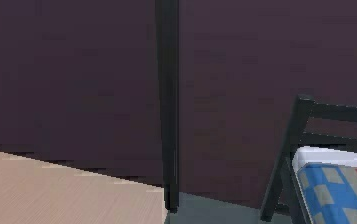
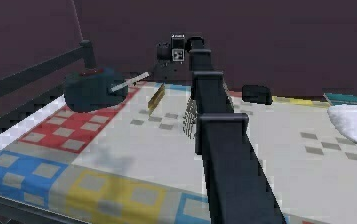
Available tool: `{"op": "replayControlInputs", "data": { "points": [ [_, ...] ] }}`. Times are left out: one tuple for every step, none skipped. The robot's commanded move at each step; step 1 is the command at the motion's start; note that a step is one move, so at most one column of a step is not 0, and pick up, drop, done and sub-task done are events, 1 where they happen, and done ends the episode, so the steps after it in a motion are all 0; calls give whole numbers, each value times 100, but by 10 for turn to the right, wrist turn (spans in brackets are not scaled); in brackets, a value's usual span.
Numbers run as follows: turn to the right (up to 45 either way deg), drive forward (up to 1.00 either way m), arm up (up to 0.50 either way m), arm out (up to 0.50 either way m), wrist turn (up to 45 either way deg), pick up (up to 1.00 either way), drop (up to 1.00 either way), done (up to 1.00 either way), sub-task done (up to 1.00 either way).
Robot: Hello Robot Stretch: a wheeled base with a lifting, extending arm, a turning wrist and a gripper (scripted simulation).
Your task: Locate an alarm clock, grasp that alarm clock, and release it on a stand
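The dark rounded object (image 2: 90, 88), presumably a light, rigid alarm clock, is best taken across its body; the hold and jaw state of the gripper (image 2: 136, 80) cannot be told.

The arm (image 2: 222, 135) is a dark square bar in stepped sections, slimmer toward its far end, where small white squares (image 2: 173, 57) with black marks sit.

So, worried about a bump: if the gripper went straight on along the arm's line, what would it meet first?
Probably the dark purple wall beyond the patchwork-quilted bed; nothing seems to stand between the gripper and it, though depth is unclear.
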Motion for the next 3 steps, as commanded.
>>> {"op": "replayControlInputs", "data": {
  "points": [
    [0,0,0,0,-450,0,0,0,0],
    [0,0,0,0,-300,0,0,0,0],
    [0,0,0,-44,0,0,0,0,0]
  ]
}}
